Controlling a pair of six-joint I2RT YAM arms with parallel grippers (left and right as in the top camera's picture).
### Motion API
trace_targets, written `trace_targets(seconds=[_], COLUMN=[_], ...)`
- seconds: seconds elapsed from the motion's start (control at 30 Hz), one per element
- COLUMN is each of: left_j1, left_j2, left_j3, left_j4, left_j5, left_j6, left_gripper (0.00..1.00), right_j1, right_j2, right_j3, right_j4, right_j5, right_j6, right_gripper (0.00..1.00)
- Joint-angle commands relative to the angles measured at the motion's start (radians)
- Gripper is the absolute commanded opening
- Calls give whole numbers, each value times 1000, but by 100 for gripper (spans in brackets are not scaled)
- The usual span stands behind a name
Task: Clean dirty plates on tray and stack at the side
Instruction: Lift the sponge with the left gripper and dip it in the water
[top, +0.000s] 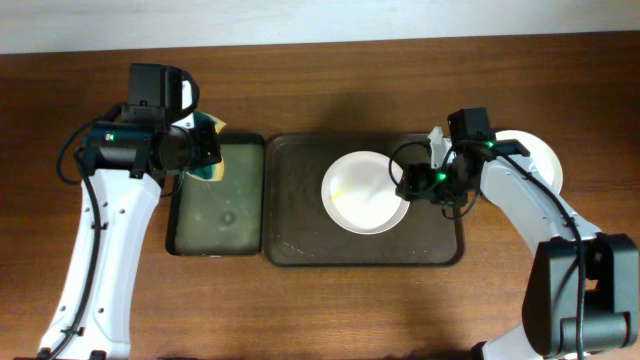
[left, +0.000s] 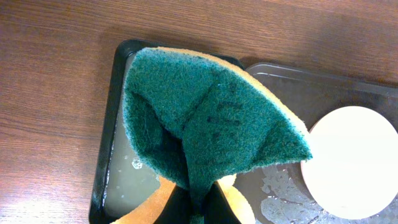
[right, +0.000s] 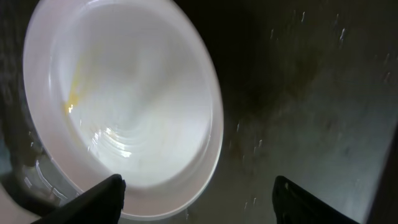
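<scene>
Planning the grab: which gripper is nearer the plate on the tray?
Right. The right gripper is at the plate's right rim; the left gripper holds a sponge over the narrower tray.

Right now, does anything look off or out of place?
The plate on the brown tray has a yellow smear inside, near its rim. The green sponge is folded over itself above the narrower tray.
</scene>
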Motion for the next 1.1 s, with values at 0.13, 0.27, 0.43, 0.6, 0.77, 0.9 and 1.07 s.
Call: trace_targets(seconds=[0.13,0.27,0.43,0.6,0.77,0.9,1.07], left_j1=[-3,-3,-3,-3,-11,-49,-101], left_j2=[14,23,43,47,47,67,152], left_j3=[13,13,13,13,13,30,128], left_j4=[6,9,10,14,16,26,-6], left_j5=[4,4,3,4,4,5,8], left_j6=[16,16,16,16,17,29,39], left_gripper=[0,0,0,0,0,0,0], right_j1=[6,5,5,5,5,5,6], right_j2=[17,17,17,17,17,17,17], right_j3=[-26,-26,-26,-26,-26,-26,-26], right_j4=[40,60,66,72,64,55,48], right_j5=[9,8,8,8,-19,-26,-26], right_j6=[-11,-10,-10,-11,-10,-10,-6], right_gripper=[51,10,4,4,25,44,67])
